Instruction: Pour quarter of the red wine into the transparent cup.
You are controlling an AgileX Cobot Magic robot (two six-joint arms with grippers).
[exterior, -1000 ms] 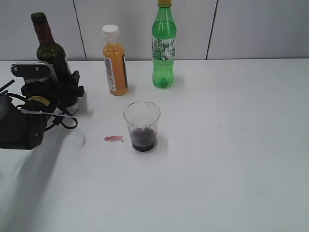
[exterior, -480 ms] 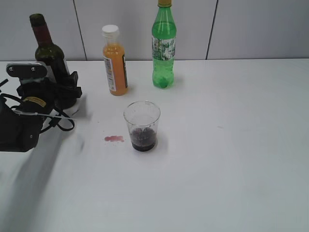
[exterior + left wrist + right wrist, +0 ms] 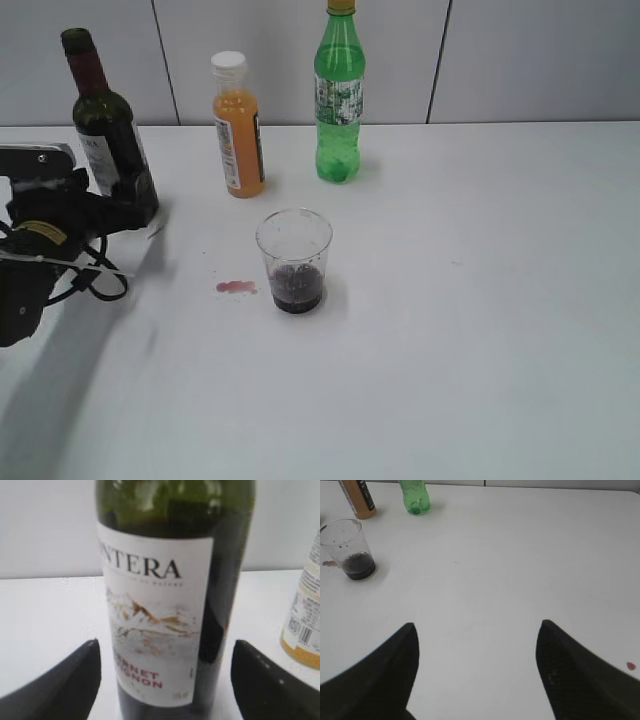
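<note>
The left pincer stands wide open around the wine bottle, not touching; the cup has some wine; the right pincer is open, holding nothing.

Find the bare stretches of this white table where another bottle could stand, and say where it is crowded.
Free: the white table right of the clear plastic cup, and the front strip. Crowded: the back left, holding the dark wine bottle, orange juice bottle, green soda bottle, plus a red spill.
</note>
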